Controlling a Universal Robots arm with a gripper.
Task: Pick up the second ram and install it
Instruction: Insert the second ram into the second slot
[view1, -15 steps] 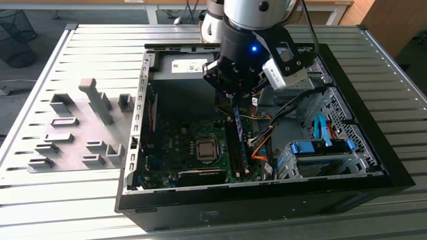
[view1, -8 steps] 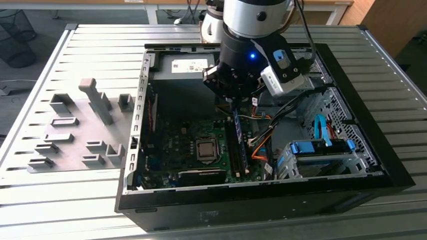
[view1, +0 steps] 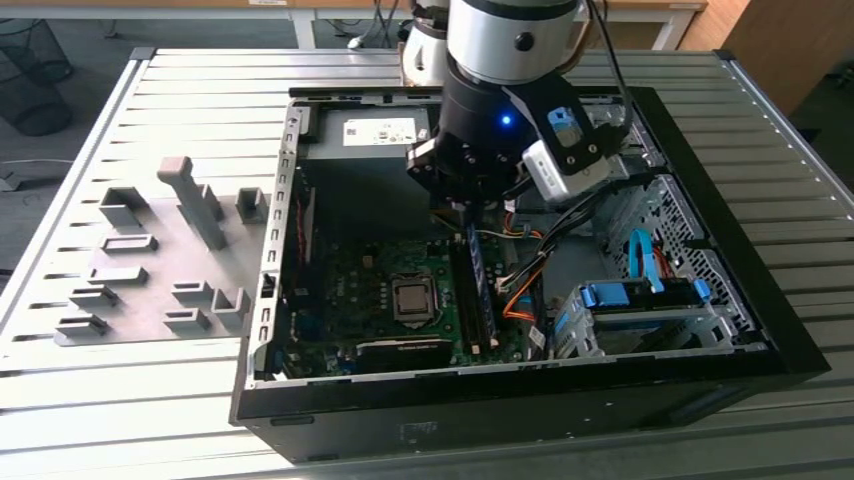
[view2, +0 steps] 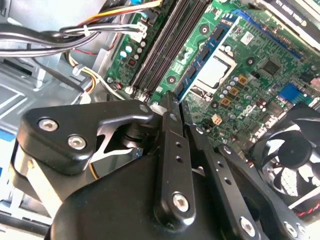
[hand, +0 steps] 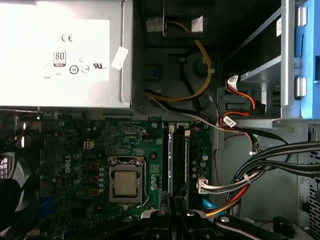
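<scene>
The gripper hangs inside the open computer case, directly over the memory slots beside the processor socket on the motherboard. In the second wrist view its fingers meet in a narrow point above the slots. The second ram is held on edge in the fingertips, above those slots.

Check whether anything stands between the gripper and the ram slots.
Only the held ram does. The gripper hangs directly over the ram slots, with a blue ram in its fingers. The cables lie off to the side, clear of them.
</scene>
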